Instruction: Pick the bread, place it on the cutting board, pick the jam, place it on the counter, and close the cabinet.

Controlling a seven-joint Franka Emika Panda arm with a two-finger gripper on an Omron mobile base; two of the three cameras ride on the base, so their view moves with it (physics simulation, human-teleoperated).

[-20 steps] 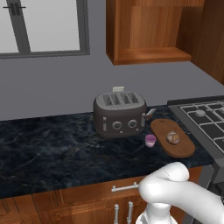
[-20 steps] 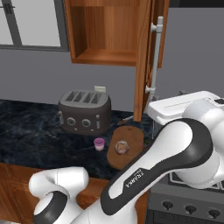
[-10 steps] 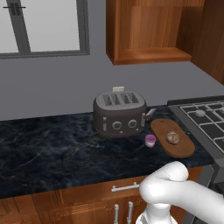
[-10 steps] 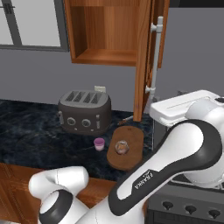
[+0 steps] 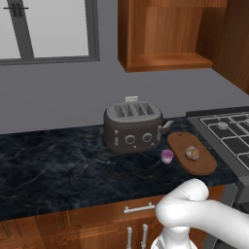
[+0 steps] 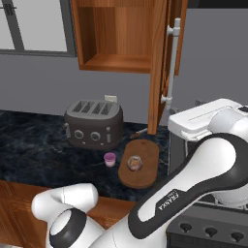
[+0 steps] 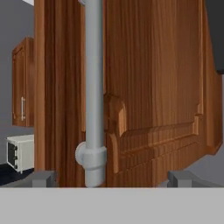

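Cabinet (image 6: 159, 63) door open as before, hand (image 7: 111, 177) spread wide at its handle (image 7: 93, 87), arm raised slightly.

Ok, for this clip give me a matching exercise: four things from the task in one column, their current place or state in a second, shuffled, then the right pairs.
Things:
1. small tan-brown lumpy bread roll
2. tiny purple-pink jam jar
3. reddish-brown wooden cabinet door
4. oval reddish-brown cutting board

Places or states:
A. swung open
B. on the dark stone counter, beside the stove
C. on the cutting board
D. on the counter, in front of the toaster

Pairs: 1-C, 2-D, 3-A, 4-B
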